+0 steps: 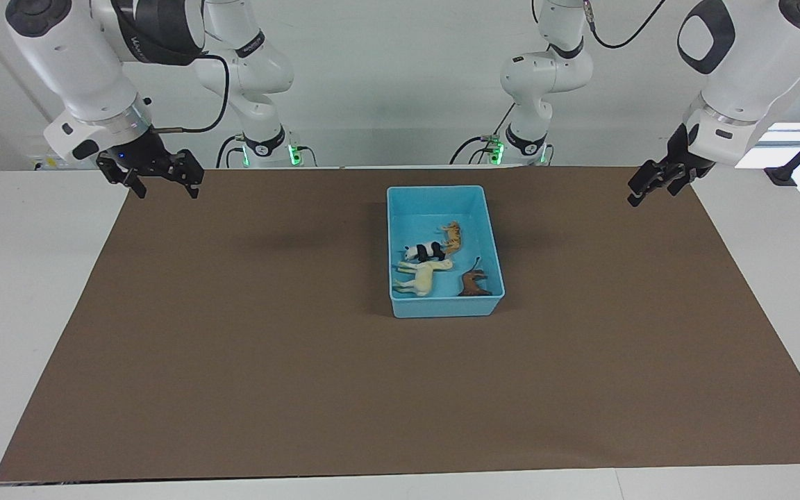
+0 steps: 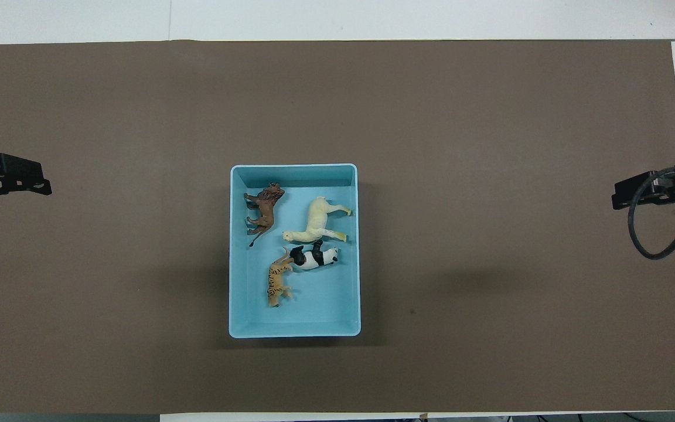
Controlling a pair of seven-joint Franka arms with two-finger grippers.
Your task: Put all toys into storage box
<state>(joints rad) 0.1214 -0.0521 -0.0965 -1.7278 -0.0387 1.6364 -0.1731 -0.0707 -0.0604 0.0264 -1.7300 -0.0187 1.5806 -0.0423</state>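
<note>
The light blue storage box (image 1: pixel 435 215) stands on the brown mat about midway between the arms, and also shows in the overhead view (image 2: pixel 314 308). All four toys lie on their sides inside it: the cream horse (image 1: pixel 426 274) (image 2: pixel 317 220), the panda (image 1: pixel 426 251) (image 2: pixel 314 258), the orange-tan one (image 1: pixel 453 237) (image 2: pixel 279 284) and the dark brown one (image 1: pixel 473 283) (image 2: pixel 264 212). My right gripper (image 1: pixel 164 189) (image 2: pixel 621 196) is open and empty, raised over the mat's edge at its own end. My left gripper (image 1: pixel 639 193) (image 2: pixel 9 190) is open and empty, raised over the mat's other end.
The brown mat (image 1: pixel 233 333) covers most of the white table (image 1: pixel 25 278). A black cable (image 2: pixel 651 240) hangs in a loop at the right gripper. Nothing else lies on the mat.
</note>
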